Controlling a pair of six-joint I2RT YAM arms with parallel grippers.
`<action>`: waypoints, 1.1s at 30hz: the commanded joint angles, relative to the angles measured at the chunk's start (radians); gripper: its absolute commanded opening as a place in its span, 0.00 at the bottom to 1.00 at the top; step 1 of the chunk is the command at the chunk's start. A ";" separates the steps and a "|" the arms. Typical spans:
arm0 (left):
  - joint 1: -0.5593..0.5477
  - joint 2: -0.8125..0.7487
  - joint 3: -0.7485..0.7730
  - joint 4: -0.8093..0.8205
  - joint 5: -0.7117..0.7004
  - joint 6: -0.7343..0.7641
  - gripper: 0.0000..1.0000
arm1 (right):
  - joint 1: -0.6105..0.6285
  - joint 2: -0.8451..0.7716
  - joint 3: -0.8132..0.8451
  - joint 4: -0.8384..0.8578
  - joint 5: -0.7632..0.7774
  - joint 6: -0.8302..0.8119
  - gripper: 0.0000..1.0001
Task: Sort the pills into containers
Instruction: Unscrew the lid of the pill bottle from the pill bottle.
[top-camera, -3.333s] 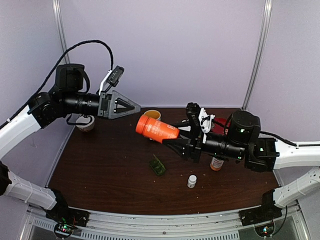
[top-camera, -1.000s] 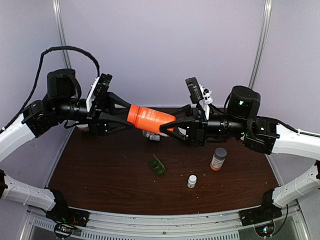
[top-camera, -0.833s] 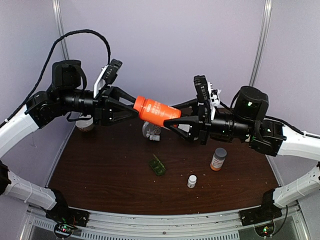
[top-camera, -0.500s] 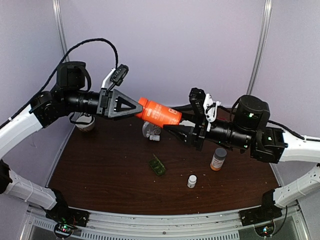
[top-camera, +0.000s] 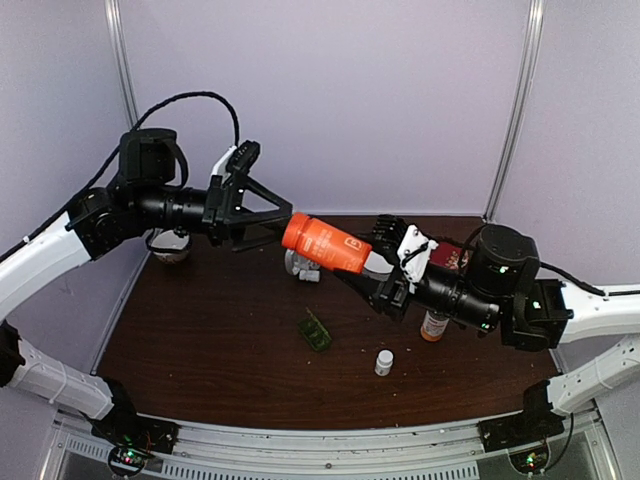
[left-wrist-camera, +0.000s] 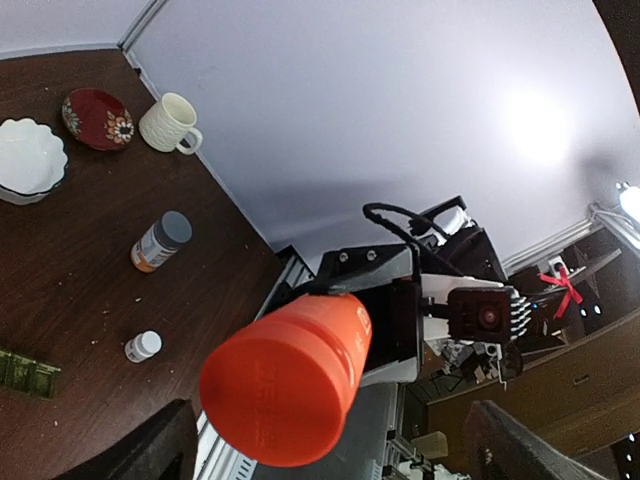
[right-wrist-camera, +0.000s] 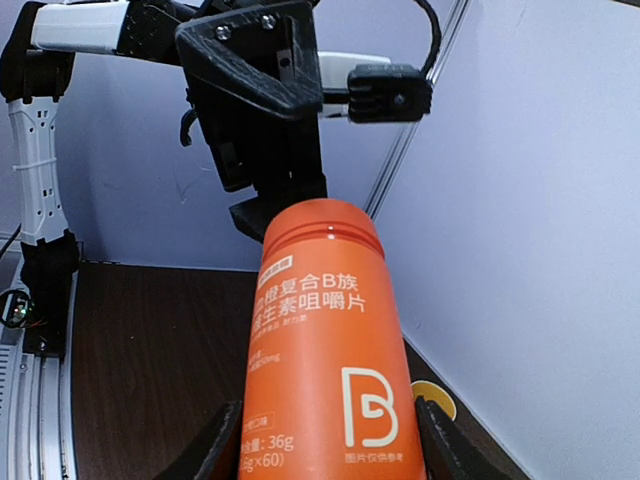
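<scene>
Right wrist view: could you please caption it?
Right end effector holds orange bottle, cap facing the open left end effector.

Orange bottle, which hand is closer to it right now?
Right. The right hand grips the orange bottle around its base. The left hand is open just beyond the cap, apparently not touching it.

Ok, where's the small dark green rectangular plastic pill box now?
The small dark green rectangular plastic pill box lies near the middle of the dark brown table in the top view, just left of the tiny white bottle.
</scene>
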 joint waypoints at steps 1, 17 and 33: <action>0.005 -0.085 0.012 0.036 -0.101 0.249 0.98 | -0.020 -0.042 -0.034 0.003 -0.024 0.166 0.00; 0.007 -0.236 -0.073 0.108 0.030 1.219 0.98 | -0.276 -0.049 -0.181 0.545 -0.737 0.940 0.03; -0.011 -0.084 0.112 0.203 0.252 1.288 0.98 | -0.271 0.066 -0.104 0.872 -0.819 1.039 0.00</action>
